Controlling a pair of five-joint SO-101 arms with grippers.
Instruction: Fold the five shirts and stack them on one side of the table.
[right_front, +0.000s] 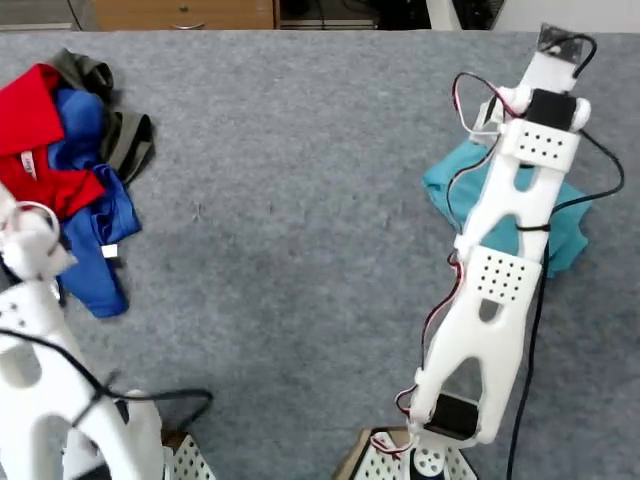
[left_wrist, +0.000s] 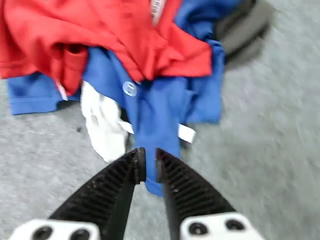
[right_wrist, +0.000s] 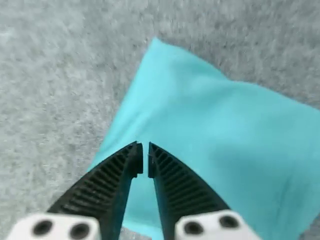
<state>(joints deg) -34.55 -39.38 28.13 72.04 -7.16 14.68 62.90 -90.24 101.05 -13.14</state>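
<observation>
At the left edge of the tabletop (right_front: 300, 200) four shirts lie in one tangle: the red shirt (right_front: 35, 140) on top, the blue shirt (right_front: 95, 230) under it, a dark shirt (right_front: 125, 140) behind, and a white shirt (left_wrist: 102, 127) tucked below the blue. The left hand (left_wrist: 150, 167) hovers over the blue shirt's near hem with its jaws pressed almost together, holding nothing. The likely trouble here is a pinch that catches two layers at once (the white cloth lies right beside that hem). A pull would then drag the whole heap rather than free one shirt. A pull on the blue could also tip the red one toward the tabletop's edge. On the right lies the teal shirt (right_front: 440, 190), seemingly folded, with the right hand (right_wrist: 145, 160) above its corner, jaws likewise nearly together and empty. If that hand dips or sweeps, it may snag the top layer and undo the fold, or shove the start of the stack askew.
</observation>
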